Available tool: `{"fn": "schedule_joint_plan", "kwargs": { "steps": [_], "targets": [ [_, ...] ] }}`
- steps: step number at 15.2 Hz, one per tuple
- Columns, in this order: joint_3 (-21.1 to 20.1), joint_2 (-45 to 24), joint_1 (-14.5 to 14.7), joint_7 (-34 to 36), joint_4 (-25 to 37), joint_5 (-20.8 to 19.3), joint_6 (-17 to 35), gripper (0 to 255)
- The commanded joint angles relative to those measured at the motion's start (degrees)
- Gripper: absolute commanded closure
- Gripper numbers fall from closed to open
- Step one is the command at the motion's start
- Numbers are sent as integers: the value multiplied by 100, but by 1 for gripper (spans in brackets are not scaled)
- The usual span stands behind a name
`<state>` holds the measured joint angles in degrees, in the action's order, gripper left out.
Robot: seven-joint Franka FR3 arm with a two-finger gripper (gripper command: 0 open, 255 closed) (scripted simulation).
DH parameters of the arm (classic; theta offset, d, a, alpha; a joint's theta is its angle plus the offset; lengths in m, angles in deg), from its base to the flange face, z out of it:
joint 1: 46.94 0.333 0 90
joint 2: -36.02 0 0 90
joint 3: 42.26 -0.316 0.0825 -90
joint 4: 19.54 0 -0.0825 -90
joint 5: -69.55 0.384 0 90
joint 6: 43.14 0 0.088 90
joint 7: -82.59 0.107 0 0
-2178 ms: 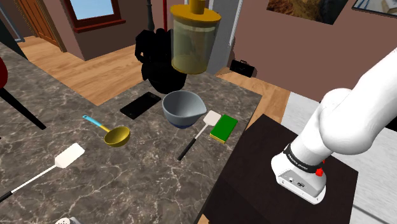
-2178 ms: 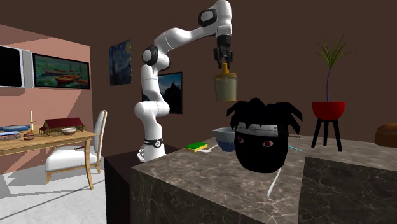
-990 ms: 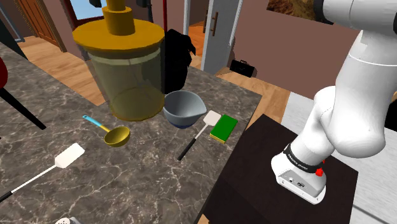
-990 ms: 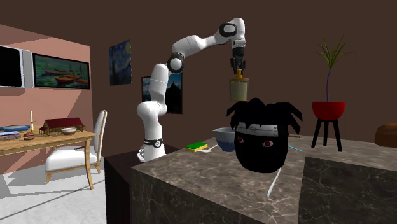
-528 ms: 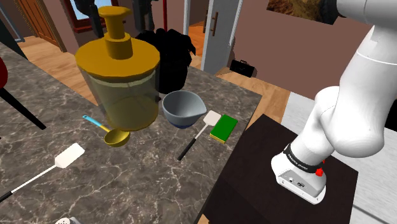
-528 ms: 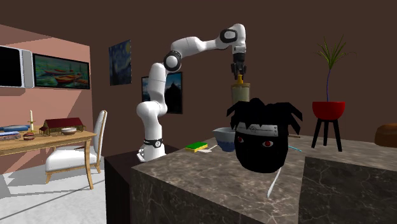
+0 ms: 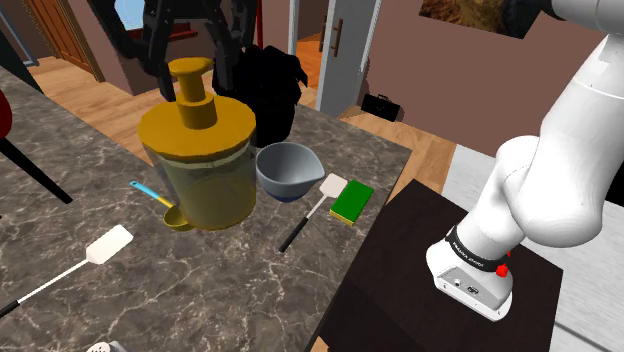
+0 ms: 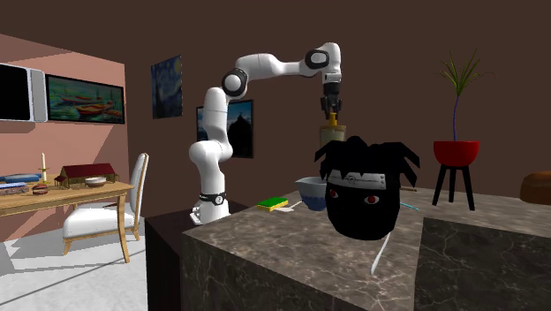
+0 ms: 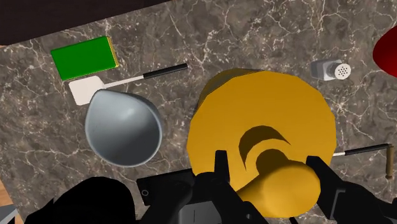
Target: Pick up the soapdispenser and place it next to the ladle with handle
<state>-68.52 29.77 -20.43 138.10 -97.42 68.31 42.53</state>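
Note:
The soap dispenser (image 7: 200, 165) has a see-through olive body, a wide yellow lid and a yellow pump. My gripper (image 7: 192, 72) is shut on the pump from above, one black finger on each side. In the wrist view the fingers (image 9: 221, 168) clasp the pump of the soap dispenser (image 9: 264, 124), with the gripper (image 9: 270, 173) straight over the lid. The ladle (image 7: 152, 193), with a yellow bowl and blue handle, lies on the marble counter (image 7: 230, 280), and the dispenser partly hides its bowl. In the second exterior view the gripper (image 8: 332, 106) holds the dispenser (image 8: 331, 132) behind a black head figure.
A grey bowl (image 7: 288, 170), a white spatula (image 7: 315, 205) and a green sponge (image 7: 352, 200) lie toward the stand. Another white spatula (image 7: 100, 248) lies near the counter's front. The black head figure (image 8: 364, 190) stands behind the dispenser. A shaker (image 9: 331, 70) sits at the shoulder view's near edge.
The dispenser has come down and a little toward the shoulder view's right, over the ladle. The gripper has dropped into the shoulder view's top. The grip has not changed.

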Motion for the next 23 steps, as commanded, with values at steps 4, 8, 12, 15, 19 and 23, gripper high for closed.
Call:
{"fn": "schedule_joint_plan", "kwargs": {
  "steps": [4, 8, 12, 15, 19, 23],
  "targets": [
    [29, 199, -58, -66, -639, 92, 468, 255],
    [44, 300, -83, -102, -1070, 138, 807, 255],
    [54, 371, -99, -130, -1462, 171, 1135, 255],
    [59, 406, -106, -146, -1735, 187, 1375, 255],
    [63, 431, -112, -161, -2072, 200, 1689, 255],
    [65, 433, -113, -168, -2382, 202, 1997, 255]
  ]
}}
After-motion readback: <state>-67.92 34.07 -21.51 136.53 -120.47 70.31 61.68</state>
